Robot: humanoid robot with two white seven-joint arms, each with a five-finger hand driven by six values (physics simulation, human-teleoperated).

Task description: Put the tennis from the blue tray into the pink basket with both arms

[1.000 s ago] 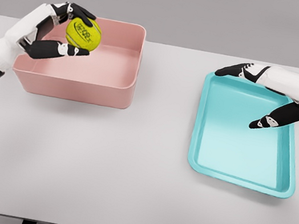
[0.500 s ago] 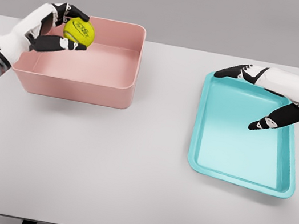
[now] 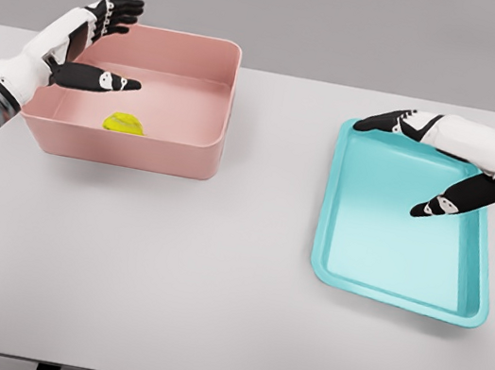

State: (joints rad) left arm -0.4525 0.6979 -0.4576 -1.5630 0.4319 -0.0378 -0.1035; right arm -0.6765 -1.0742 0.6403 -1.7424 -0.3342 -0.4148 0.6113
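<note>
Now tennis ball (image 3: 124, 123) in pink basket (image 3: 186, 150), below left fingers (image 3: 112, 82).

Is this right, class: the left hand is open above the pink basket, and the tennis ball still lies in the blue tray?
One thing is wrong. The head view shows the tennis ball lying inside the pink basket, not in the blue tray, which holds nothing. The rest stands: the left hand is open above the basket.

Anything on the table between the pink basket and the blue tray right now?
No. In the head view, only bare white table lies between the basket and the tray. The ball sits inside the basket.
</note>
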